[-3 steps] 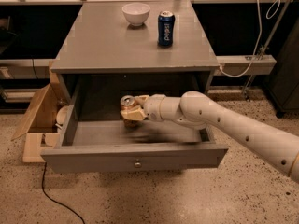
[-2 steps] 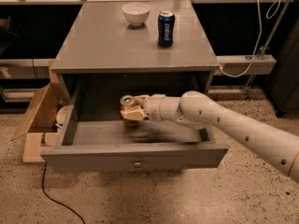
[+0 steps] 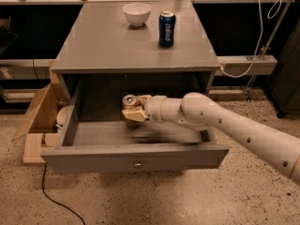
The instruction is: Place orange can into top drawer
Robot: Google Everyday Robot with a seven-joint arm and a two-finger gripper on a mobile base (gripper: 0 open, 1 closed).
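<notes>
The tool (image 3: 133, 110) releases the orange can (image 3: 129, 100) upright inside the open top drawer (image 3: 93, 159).

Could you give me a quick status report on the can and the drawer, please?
Gripper inside open drawer, opening at orange can. Can released. Nothing in the way.

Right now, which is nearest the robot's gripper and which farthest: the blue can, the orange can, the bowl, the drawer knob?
The gripper is inside the open drawer.
1. Orange can, right at its fingers.
2. Knob, on the drawer front.
3. Blue can, tabletop right.
4. Bowl, tabletop rear.
</notes>
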